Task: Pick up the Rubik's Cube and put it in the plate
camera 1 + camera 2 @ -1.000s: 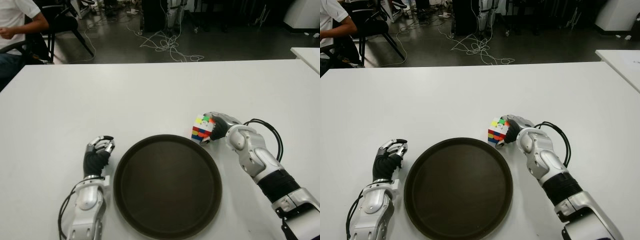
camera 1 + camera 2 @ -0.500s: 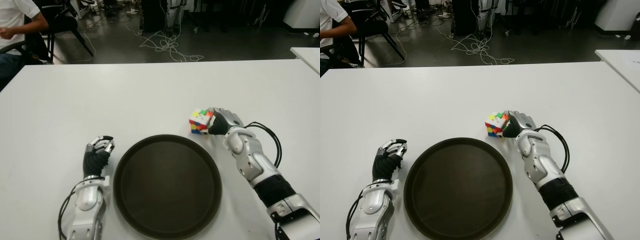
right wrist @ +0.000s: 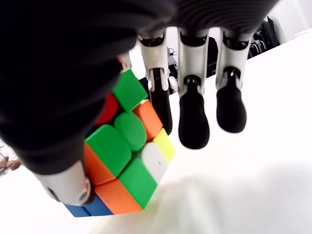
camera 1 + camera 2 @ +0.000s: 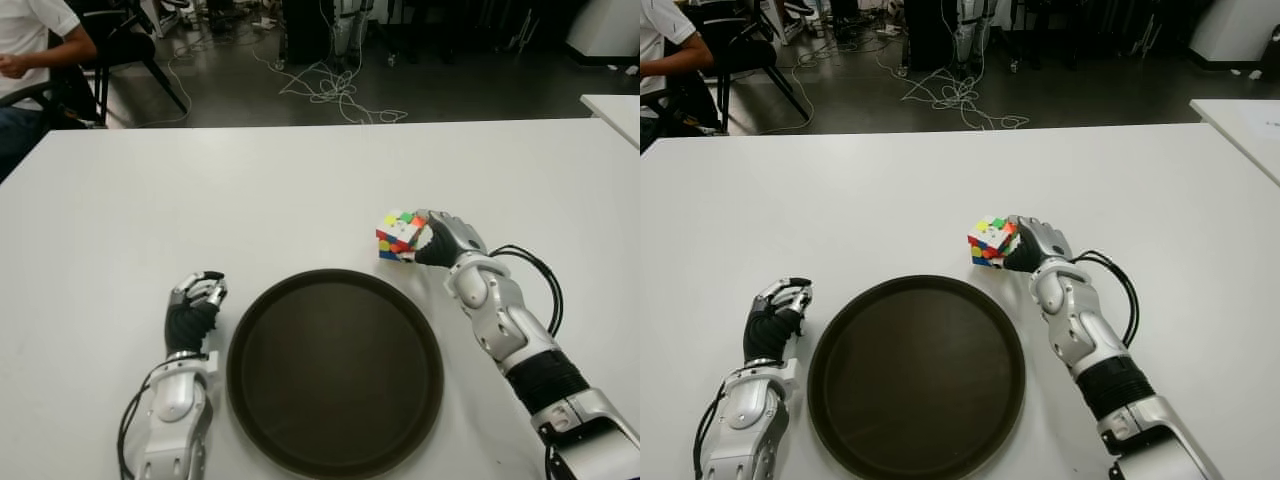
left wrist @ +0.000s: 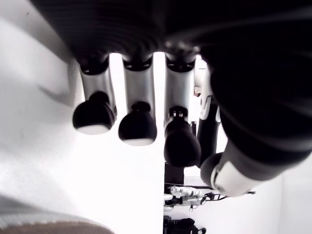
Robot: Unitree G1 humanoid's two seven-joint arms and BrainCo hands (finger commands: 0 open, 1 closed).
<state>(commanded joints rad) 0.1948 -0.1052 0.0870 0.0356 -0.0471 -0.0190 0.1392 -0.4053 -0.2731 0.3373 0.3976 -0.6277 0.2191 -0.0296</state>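
Note:
The Rubik's Cube [image 4: 399, 236] is tilted just beyond the far right rim of the dark round plate [image 4: 335, 370]. My right hand [image 4: 428, 240] is shut on it from the right. In the right wrist view the cube [image 3: 124, 156] is pinched between thumb and one finger, while the other fingers [image 3: 193, 122] reach past it. Whether the cube touches the white table [image 4: 250, 200] is unclear. My left hand [image 4: 195, 300] shows left of the plate, its fingers [image 5: 137, 127] curled around nothing.
A person [image 4: 30, 50] sits at the far left beyond the table's back edge, beside a chair. Cables [image 4: 335, 90] lie on the floor behind. The corner of another white table [image 4: 615, 105] shows at the far right.
My right hand has moved the cube from the plate's rim a little farther back, and the cube has tipped over at an angle. The left hand has stayed put.

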